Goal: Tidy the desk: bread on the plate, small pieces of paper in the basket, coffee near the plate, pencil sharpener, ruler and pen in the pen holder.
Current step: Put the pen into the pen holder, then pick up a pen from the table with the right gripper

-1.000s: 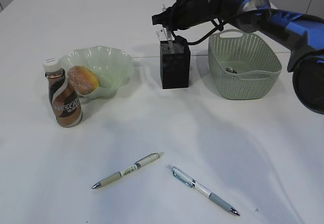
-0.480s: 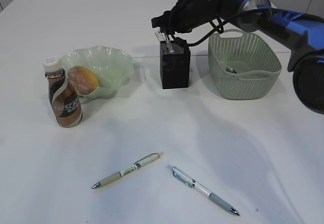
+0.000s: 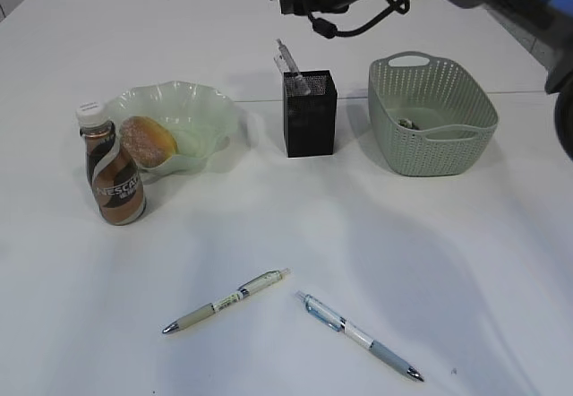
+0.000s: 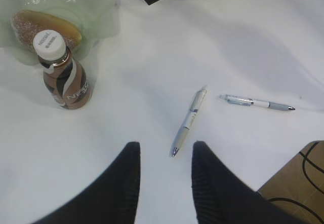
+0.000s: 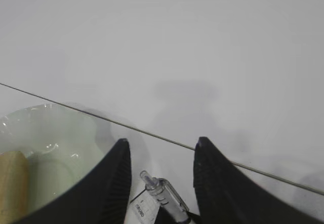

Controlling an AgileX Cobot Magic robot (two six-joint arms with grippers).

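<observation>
Right hand (image 5: 159, 173) lifted off black mesh pen holder (image 3: 310, 114), jaws apart, empty; left hand (image 4: 164, 171) part-open.

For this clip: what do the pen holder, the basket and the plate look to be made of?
Pen holder: black metal mesh by the look, matte, with a fine grid on its walls. Basket: pale green moulded plastic, matte, with perforated woven-look sides and cut-out handles. Plate: translucent pale green, glossy, with a wavy rim; plastic or glass, I cannot tell which.
</observation>
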